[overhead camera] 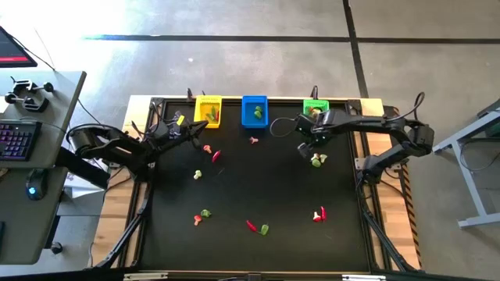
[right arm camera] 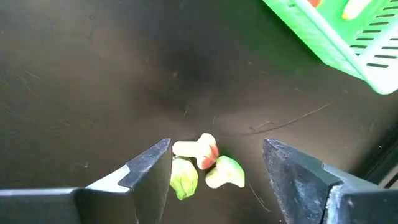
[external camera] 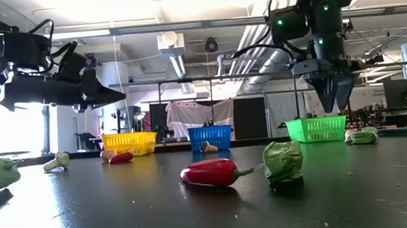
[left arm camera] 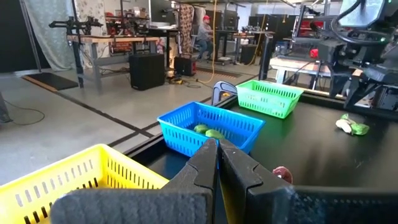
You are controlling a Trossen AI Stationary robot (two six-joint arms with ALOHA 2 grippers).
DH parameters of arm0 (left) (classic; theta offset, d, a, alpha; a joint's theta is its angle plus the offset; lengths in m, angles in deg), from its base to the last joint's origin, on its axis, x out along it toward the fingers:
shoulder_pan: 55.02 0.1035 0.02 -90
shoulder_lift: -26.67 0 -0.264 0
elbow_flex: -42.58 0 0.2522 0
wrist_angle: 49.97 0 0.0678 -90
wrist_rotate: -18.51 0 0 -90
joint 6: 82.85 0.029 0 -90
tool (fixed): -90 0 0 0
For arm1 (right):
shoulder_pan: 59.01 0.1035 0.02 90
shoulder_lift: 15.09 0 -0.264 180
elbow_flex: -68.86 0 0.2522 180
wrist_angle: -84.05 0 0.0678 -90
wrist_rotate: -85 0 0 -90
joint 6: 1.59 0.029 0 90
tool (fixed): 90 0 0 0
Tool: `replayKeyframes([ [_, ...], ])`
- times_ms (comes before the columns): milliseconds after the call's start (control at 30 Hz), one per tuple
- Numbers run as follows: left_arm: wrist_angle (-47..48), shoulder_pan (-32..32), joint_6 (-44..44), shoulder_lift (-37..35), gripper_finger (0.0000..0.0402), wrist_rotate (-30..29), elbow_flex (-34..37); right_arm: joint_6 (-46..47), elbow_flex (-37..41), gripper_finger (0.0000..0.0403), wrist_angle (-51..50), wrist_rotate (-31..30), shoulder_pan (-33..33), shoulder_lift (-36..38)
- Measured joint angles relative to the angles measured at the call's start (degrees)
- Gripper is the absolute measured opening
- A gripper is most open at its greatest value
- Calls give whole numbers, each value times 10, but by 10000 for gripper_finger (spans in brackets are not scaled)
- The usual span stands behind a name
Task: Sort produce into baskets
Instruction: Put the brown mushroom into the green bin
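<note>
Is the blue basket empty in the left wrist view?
No, the blue basket holds two green pieces, lying on its bottom.

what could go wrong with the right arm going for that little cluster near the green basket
The right gripper hangs with jaws open over a mushroom piece lying against two green pieces. Closing here may catch more than one, or knock a piece aside. The green basket sits nearby, so a mixed grab could land wrongly.

clear: mat centre | blocked: back edge, green basket [overhead camera: 316, 106] (blue, yellow alongside)
</note>
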Motion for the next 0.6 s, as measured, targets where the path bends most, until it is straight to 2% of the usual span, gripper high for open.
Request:
replayKeyframes([
  [233, -3, 0, 25, 0, 1, 3, 0, 1, 0, 240, 5, 10, -11, -4],
  [467, -3, 0, 24, 0, 1, 3, 0, 4, 12, 240, 17, 19, -8, -42],
  [600, -3, 0, 24, 0, 1, 3, 0, 0, 35, 231, 19, 47, -8, -49],
])
